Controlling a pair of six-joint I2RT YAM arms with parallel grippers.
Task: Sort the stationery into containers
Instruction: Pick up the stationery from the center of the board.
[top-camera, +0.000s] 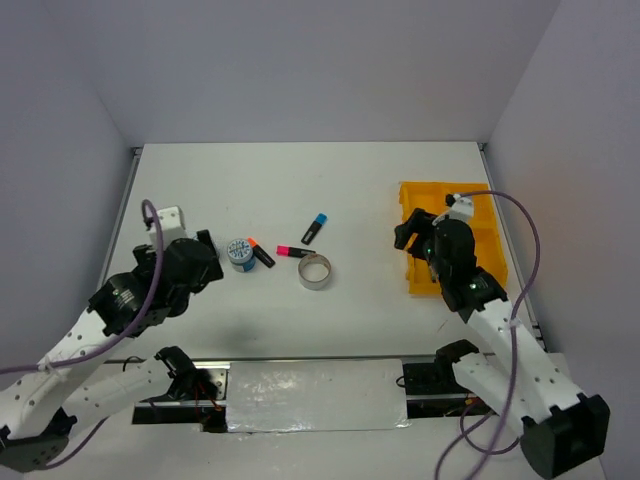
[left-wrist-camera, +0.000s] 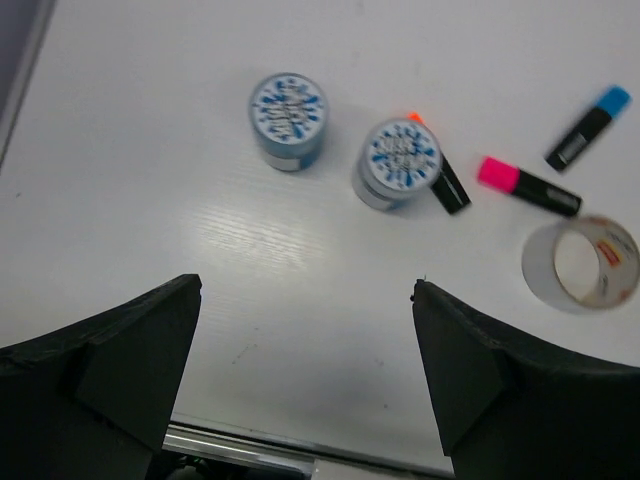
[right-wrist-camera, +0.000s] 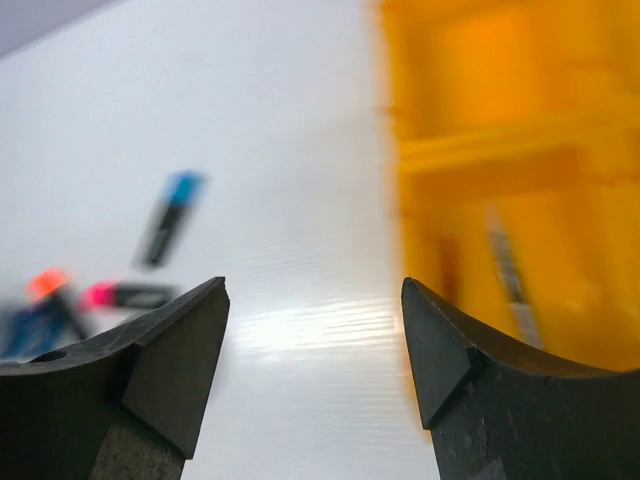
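Stationery loose mid-surface: two lidded tubs (left-wrist-camera: 287, 120), orange-cap marker (left-wrist-camera: 448, 188) against one of them, pink marker (left-wrist-camera: 525, 185), blue marker (left-wrist-camera: 588, 125), silvery tape ring (left-wrist-camera: 580, 262); yellow tray (top-camera: 415, 195) at far right, blurred thin pens apparently in one compartment; right hand (right-wrist-camera: 315, 290) over the tray's left edge, jaws apart, empty; left hand (left-wrist-camera: 305, 290) wide open, empty, hovering short of the tubs; likely step: next pick; left should descend straddling a tub.

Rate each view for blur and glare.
Right wrist: blurred beyond the jaws, yellow tray and blue-capped marker smeared. Left wrist: sharp, with a glare patch on the table. Top external: sharp, evenly lit, soft shadow under the left arm.
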